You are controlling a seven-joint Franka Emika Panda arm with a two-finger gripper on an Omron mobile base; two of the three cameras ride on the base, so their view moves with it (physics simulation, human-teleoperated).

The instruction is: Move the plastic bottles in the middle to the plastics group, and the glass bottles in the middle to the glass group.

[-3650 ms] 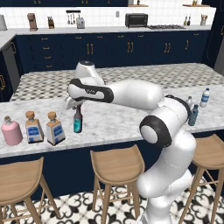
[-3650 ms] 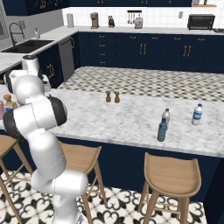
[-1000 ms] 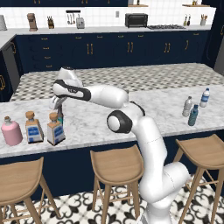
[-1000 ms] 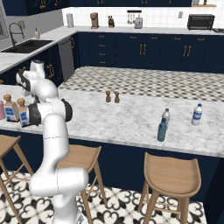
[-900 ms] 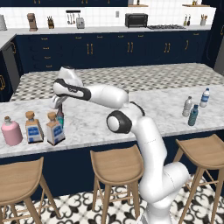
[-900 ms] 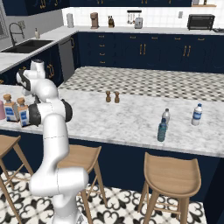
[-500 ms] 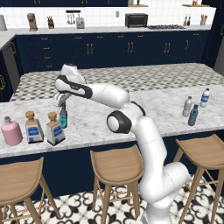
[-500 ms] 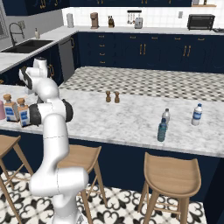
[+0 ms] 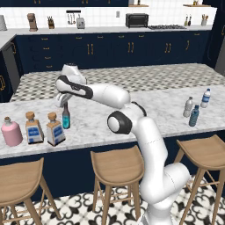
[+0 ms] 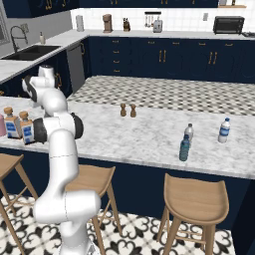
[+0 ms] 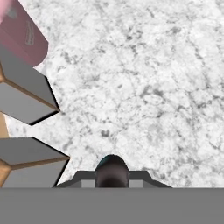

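slim dark bottle (image 9: 66, 116) with teal label: upright on the marble island counter (image 9: 145, 103), near its front left end, held at the neck by the gripper (image 9: 65, 103), whose jaws are closed on it; in the hand view its dark cap (image 11: 112, 169) sits between the finger tips

glass group, front left corner of the counter: pink flask (image 9: 11, 132) nearest the left end, then two square cork-stoppered bottles with blue labels, one (image 9: 33, 128) just beside the flask, the other (image 9: 54, 129) just beside that; the held bottle stands just behind and to the right of the second square one, apart from it

plastics, near the front right end of the counter: grey-clear ribbed bottle (image 9: 188, 107), white bottle with blue cap (image 9: 205, 98), teal-blue bottle (image 9: 194, 116) nearest the front edge, just beside the grey one; all upright

two small brown shakers (image 10: 128, 110): side by side, middle of the counter, at the back edge, with the checkered floor beyond

wooden stools (image 9: 117, 162): along the front edge, below the counter

back wall counter: toaster oven (image 9: 136, 20), small appliances
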